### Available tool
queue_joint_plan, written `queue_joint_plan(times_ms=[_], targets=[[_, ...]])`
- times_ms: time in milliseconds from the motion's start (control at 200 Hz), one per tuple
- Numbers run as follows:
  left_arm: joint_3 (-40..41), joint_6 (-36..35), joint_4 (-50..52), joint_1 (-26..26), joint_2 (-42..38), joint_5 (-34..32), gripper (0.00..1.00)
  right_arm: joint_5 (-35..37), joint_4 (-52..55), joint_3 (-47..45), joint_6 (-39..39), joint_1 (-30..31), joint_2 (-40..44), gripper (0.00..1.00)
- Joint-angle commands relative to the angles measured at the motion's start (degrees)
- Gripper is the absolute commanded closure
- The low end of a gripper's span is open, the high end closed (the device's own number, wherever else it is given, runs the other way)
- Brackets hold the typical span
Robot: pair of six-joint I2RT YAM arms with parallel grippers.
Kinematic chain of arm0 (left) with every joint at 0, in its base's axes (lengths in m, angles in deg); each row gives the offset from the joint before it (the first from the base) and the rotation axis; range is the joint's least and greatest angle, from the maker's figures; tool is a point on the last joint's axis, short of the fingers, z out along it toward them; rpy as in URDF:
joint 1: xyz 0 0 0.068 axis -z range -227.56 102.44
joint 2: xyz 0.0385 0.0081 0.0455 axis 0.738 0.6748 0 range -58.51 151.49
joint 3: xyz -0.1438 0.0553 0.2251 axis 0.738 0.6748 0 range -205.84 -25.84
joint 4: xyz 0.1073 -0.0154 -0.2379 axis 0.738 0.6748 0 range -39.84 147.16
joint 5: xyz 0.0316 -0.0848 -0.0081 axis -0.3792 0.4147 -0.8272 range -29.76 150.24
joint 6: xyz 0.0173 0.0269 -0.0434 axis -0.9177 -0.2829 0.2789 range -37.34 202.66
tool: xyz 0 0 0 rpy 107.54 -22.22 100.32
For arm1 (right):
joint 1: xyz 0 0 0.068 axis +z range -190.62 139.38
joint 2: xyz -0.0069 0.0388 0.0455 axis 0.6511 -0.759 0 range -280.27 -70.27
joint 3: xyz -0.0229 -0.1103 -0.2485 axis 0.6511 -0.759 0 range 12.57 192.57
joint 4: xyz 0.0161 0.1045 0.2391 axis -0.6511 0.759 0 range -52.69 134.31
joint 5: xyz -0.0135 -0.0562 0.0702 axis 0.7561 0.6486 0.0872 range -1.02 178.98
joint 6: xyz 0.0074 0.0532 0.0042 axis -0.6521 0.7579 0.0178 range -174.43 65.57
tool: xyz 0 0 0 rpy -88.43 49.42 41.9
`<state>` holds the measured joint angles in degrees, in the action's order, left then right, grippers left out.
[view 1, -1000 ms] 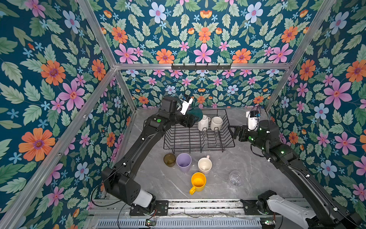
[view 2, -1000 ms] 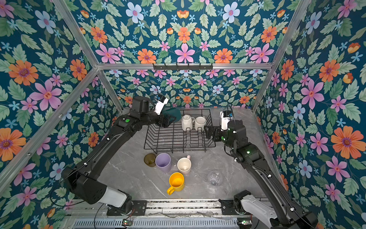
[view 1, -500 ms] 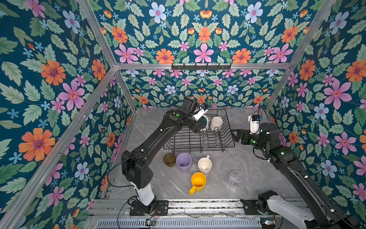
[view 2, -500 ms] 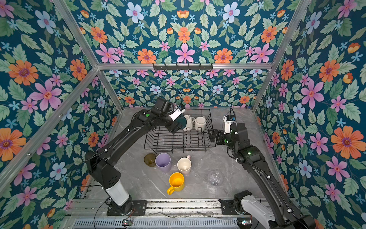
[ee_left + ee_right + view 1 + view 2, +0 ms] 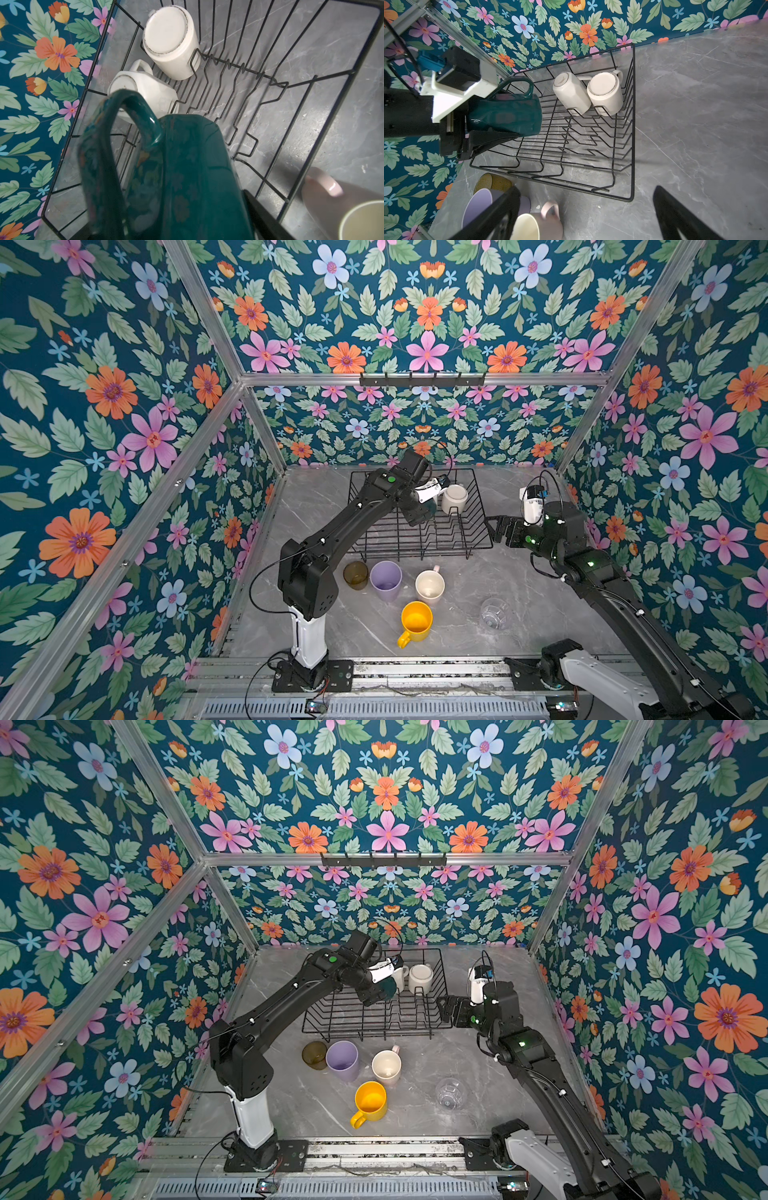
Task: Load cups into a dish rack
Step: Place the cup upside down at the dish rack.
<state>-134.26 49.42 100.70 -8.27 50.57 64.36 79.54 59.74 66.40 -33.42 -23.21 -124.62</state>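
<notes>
The dish rack (image 5: 415, 549) now lies under my left gripper (image 5: 423, 508): I've swung inward over its dividers, clamped on the green mug (image 5: 512, 116). Two white mugs (image 5: 605, 91) sit just beyond my fingertips. My right gripper (image 5: 496, 531) gapes empty beside the rack. Setting down comes next.

Bright, even light — soft shadows, close-up blur in wrist views

- No word, brand, number or sign can be read anywhere;
- a small printed mark (image 5: 562, 82) sits on the upturned base of the faceted white mug (image 5: 571, 94), just beyond the left tool (image 5: 497, 122) and the dark green mug (image 5: 508, 113) it grips; too small to make out.
</notes>
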Motion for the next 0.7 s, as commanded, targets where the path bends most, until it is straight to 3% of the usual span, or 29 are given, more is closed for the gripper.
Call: queue_joint_plan(times_ms=[0,175,695], targets=[[-2.89,-3.03,2.11,0.3,2.26,-1.29,1.0,-0.24,-0.55,-0.27,0.25,-0.07,0.6,0.01],[-7.79,-3.15,5.79,0.7,6.95,-0.3,1.0,-0.63,-0.73,-1.14,0.65,-0.4,1.02,0.01],[-9.04,-4.52,5.8,2.45,12.88,0.71,1.0,-1.56,-0.99,-1.97,1.22,-0.79,1.0,0.01]])
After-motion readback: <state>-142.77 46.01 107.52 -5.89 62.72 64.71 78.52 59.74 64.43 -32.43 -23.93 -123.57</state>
